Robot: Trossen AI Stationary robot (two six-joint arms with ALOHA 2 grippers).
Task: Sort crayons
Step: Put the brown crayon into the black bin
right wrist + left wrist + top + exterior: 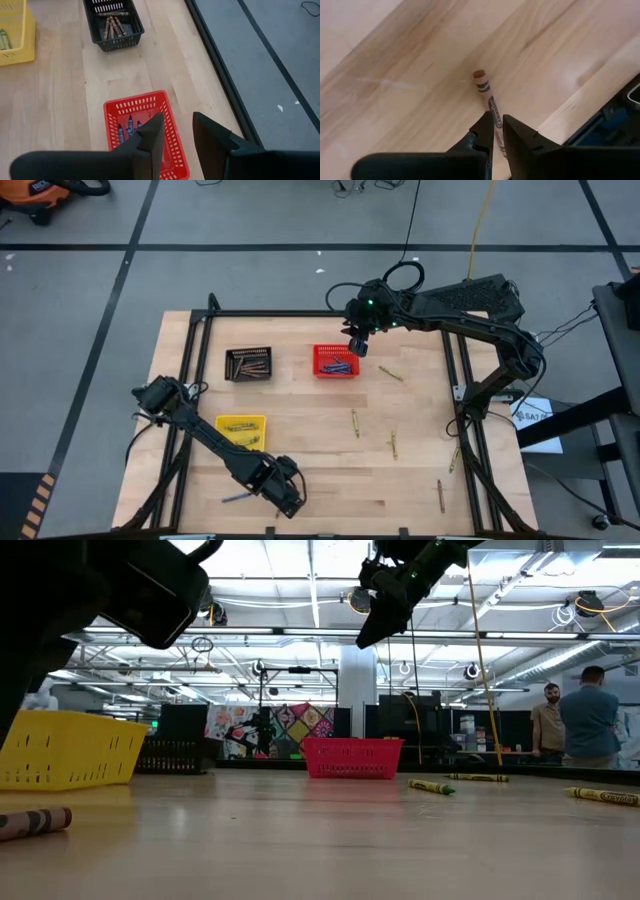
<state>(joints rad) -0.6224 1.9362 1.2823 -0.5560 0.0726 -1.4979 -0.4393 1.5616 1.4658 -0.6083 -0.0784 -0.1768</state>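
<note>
Left gripper (498, 131) slightly open above a brown crayon (487, 97) near the bench's (420, 480) front edge; right gripper (177, 131), fingers apart, above the red basket (172, 135).

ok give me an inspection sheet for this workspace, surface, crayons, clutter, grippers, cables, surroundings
Surface: wooden table, black frame around it.
Job's things: loose yellow-green crayons on the right half; brown crayon by the front edge; blue ones in the red basket, brown in the black basket, yellow-green in the yellow basket.
Clutter: nothing seen.
Grippers: left gripper slightly open, empty, above the brown crayon; right gripper open, empty, above the red basket.
Cables: cables on the floor behind.
Surroundings: two people in the background.
</note>
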